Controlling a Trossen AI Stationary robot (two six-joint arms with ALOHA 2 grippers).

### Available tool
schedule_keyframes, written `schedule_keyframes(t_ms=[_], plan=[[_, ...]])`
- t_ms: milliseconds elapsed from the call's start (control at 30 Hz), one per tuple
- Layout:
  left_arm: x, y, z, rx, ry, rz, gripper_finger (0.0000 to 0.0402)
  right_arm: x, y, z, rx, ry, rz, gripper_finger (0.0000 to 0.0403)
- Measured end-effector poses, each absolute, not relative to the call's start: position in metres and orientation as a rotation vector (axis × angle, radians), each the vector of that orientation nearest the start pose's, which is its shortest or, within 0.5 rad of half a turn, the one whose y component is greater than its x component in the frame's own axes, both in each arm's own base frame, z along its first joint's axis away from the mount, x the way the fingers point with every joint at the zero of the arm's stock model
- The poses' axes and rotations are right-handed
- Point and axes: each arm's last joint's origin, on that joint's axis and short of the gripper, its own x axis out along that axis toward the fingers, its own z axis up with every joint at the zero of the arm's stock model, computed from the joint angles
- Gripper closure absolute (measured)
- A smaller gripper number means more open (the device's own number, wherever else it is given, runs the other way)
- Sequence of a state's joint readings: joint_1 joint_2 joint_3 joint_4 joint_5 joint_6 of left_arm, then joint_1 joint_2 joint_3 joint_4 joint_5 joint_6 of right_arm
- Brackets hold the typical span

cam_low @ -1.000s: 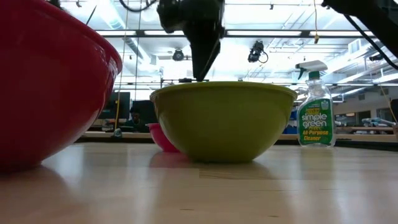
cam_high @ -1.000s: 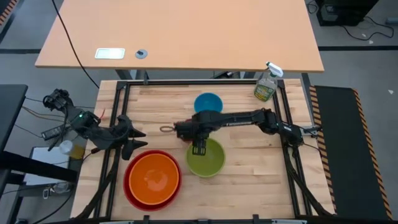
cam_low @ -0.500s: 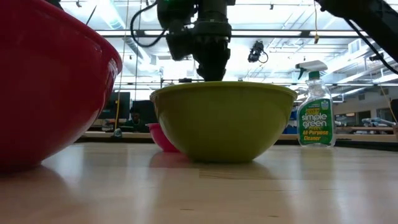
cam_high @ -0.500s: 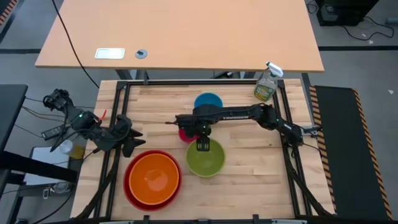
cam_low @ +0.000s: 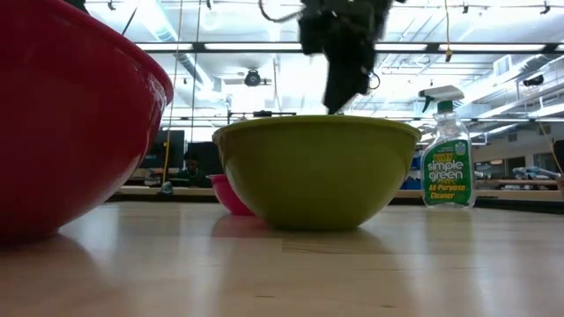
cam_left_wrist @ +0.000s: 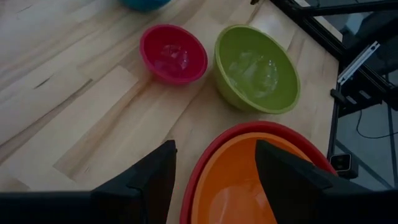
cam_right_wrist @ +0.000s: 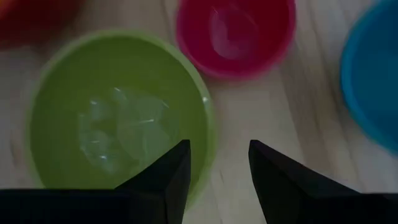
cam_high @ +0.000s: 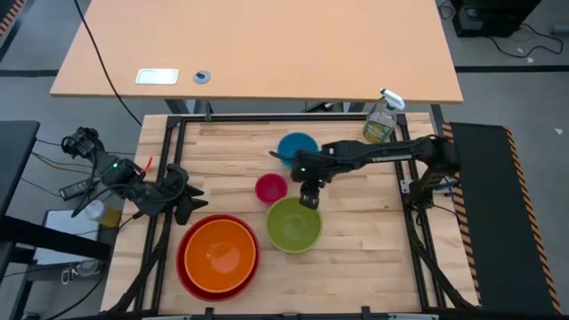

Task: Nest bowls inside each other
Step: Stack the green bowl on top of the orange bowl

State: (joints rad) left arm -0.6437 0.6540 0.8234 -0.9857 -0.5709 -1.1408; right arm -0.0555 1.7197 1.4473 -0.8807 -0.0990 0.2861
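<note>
With my right gripper (cam_high: 308,199) empty, jaws apart above the lime green bowl (cam_high: 294,225) rim, I should straddle that rim squarely before closing.

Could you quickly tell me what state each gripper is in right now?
Left gripper: open, empty, waiting beside the orange bowl.
Right gripper: open, empty, above the lime green bowl's rim.

orange bowl (cam_high: 220,252) nested in red bowl (cam_high: 186,264), lime bowl (cam_high: 293,225), pink bowl (cam_high: 271,188) (smallest), blue bowl (cam_high: 297,147) apart
</note>
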Motion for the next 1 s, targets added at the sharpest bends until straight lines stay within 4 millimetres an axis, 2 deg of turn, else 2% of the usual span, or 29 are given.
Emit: schedule_keyframes(t_ms=[167, 500, 667, 767, 900, 1000], plan=[[0.093, -0.050, 0.297, -0.633, 0.606, 0.308, 0.0180, 0.336, -0.012, 0.243, 0.446, 1.204, -0.206, 0.0233], [0.094, -0.051, 0.297, -0.630, 0.604, 0.311, 0.0180, 0.346, 0.008, 0.229, 0.454, 1.182, -0.236, 0.0233], [0.096, -0.052, 0.296, -0.618, 0.604, 0.327, 0.0180, 0.345, 0.017, 0.206, 0.458, 1.200, -0.247, 0.0233], [0.098, -0.053, 0.295, -0.611, 0.610, 0.333, 0.0180, 0.343, 0.020, 0.201, 0.452, 1.172, -0.295, 0.0234], [0.101, -0.055, 0.294, -0.607, 0.618, 0.344, 0.0180, 0.341, 0.023, 0.195, 0.442, 1.174, -0.313, 0.0248], [0.103, -0.057, 0.292, -0.598, 0.628, 0.351, 0.0180, 0.339, 0.023, 0.193, 0.448, 1.177, -0.319, 0.0273]])
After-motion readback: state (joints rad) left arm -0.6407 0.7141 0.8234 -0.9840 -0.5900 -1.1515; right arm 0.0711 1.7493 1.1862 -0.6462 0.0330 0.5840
